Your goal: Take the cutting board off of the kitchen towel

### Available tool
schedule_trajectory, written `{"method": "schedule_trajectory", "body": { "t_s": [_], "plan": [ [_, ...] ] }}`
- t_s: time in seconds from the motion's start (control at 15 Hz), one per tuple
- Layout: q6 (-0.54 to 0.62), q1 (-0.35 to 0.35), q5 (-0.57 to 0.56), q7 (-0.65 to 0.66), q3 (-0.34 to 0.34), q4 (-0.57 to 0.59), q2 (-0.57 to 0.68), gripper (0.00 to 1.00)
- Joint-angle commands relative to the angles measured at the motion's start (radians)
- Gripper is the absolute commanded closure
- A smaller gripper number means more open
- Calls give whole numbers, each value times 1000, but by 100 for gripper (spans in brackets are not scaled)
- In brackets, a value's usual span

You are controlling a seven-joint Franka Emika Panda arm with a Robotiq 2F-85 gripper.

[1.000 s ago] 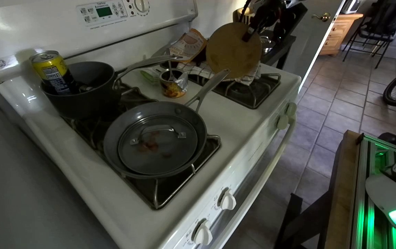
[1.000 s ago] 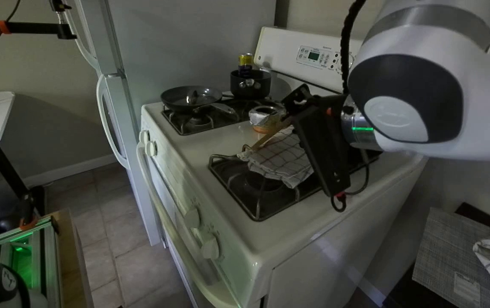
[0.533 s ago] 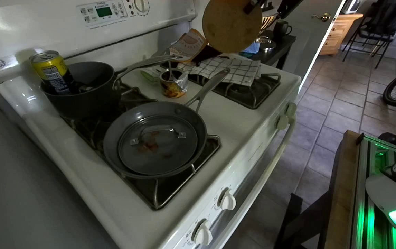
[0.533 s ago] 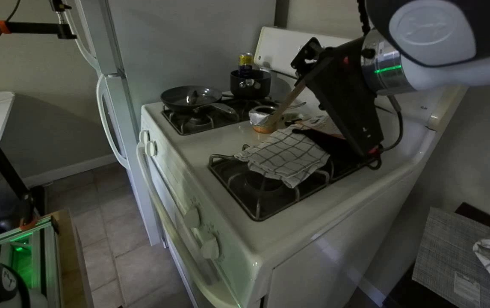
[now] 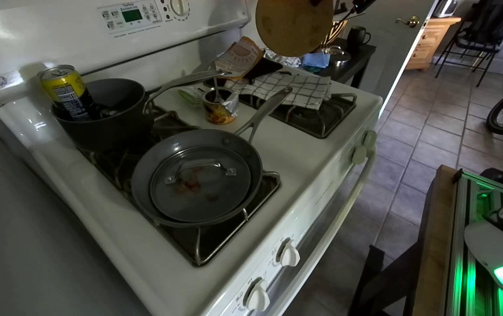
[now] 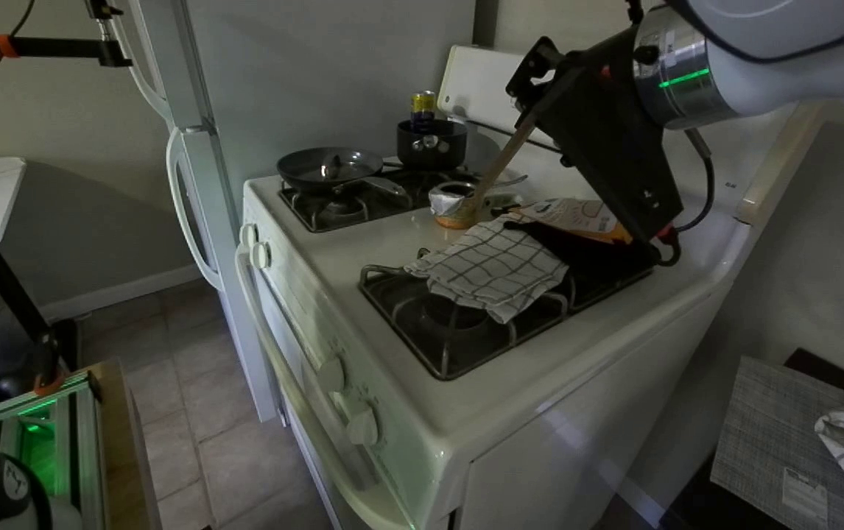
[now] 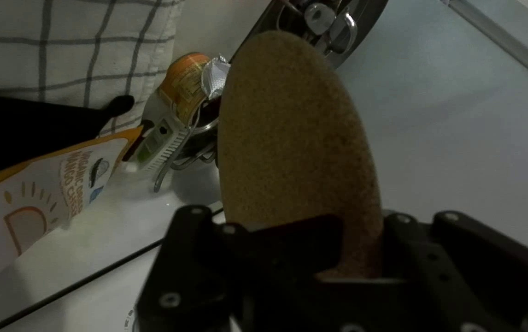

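Observation:
The cutting board, thin, tan and rounded, hangs tilted above the stove, apart from the towel. It also shows edge-on in an exterior view and large in the wrist view. My gripper is shut on the board near its upper edge; in the wrist view the black fingers sit on both sides of it. The kitchen towel, white with dark check lines, lies folded on the burner grate below; it also shows in an exterior view and the wrist view.
An opened can with foil stands near the board's lower edge. An orange-white snack bag lies beside the towel. A lidded frying pan and a saucepan holding a yellow can occupy the other burners. The stove's back panel rises behind.
My gripper has lifted the board up off the towel and back from it. The towel is now uncovered and stays on the grate. The last half second shows a smaller rise.

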Motion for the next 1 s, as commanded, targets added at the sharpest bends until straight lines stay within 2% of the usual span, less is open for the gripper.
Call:
{"method": "schedule_trajectory", "body": {
  "t_s": [0.0,0.2,0.4,0.73,0.93],
  "plan": [
    [56,3,145,3,4,39,56,100],
    [151,6,258,41,7,110,134,100],
    [217,21,275,124,20,174,217,100],
    [176,6,330,284,79,277,348,100],
    [207,12,354,375,91,336,407,100]
  ]
}}
